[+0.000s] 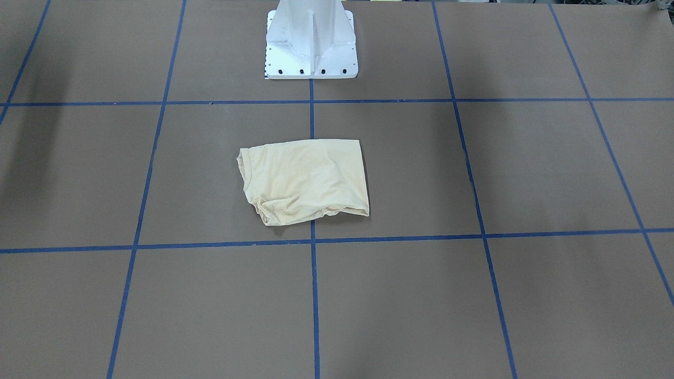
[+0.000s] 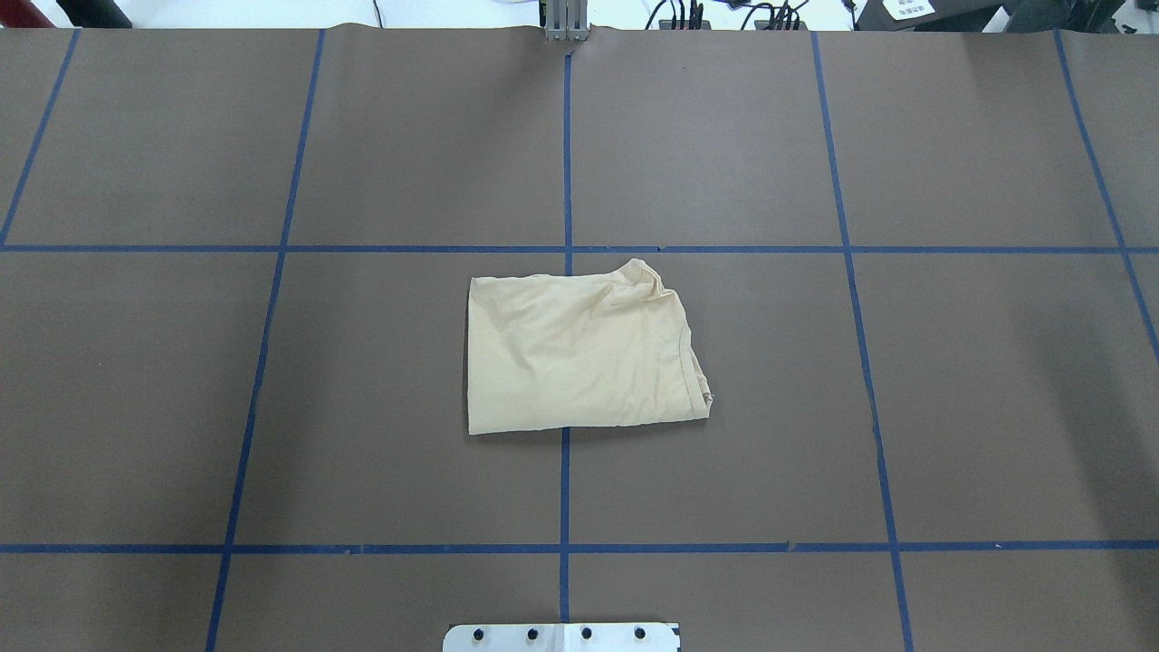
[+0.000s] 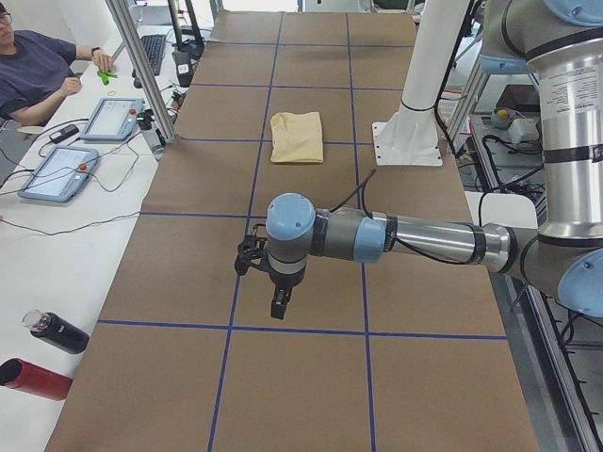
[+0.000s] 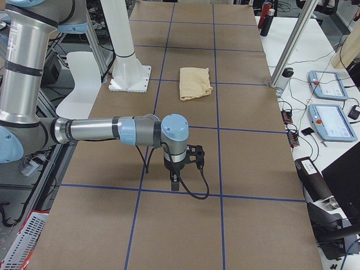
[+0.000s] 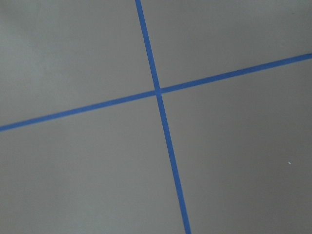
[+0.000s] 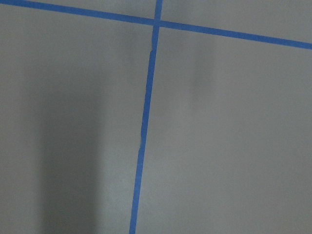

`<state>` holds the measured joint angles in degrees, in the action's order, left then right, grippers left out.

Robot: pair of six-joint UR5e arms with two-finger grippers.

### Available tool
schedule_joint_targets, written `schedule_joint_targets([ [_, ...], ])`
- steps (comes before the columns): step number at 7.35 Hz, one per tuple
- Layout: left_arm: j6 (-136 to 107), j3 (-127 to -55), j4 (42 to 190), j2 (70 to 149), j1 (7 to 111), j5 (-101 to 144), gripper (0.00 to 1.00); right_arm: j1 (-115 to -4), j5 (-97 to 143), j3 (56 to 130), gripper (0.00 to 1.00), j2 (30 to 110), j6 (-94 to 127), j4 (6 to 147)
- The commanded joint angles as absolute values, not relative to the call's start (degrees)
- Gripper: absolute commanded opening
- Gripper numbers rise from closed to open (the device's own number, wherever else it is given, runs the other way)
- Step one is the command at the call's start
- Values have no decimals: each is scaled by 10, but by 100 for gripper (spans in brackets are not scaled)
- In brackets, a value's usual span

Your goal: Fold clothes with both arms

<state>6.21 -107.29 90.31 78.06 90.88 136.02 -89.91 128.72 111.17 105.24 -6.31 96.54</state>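
T-shirt (image 2: pixel 579 353) lies folded, overhead frame centre. Left gripper (image 3: pixel 279 306) and right gripper (image 4: pixel 175 183) hang over table (image 2: pixel 362 435), well apart from it. Open or clenched: can't tell.

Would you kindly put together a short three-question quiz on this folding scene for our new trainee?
1. True or false: the shirt lies spread out flat with both sleeves extended.
2. Where does the shirt lie? A) clear of all tape lines; B) astride the central tape line; C) hanging over an edge.
3. Does the left hand or the right hand touch the shirt?

Key: 1 false, it is folded into a compact packet. 2 B. 3 no, both hang over bare table, well apart from it.
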Motion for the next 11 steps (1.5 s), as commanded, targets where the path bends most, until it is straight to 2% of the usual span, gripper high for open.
schedule_joint_targets([
  [1,59,-1059,907,764,914,1378,100,-899,1288,1110,100,1051,-63,966],
  [2,60,-1075,894,761,915,1376,100,-899,1288,1111,100,1051,-64,966],
  [6,61,-1057,898,768,911,1372,100,-899,1288,1110,100,1052,-63,966],
  [11,59,-1067,898,768,912,1372,100,-899,1289,1112,100,1051,-63,966],
])
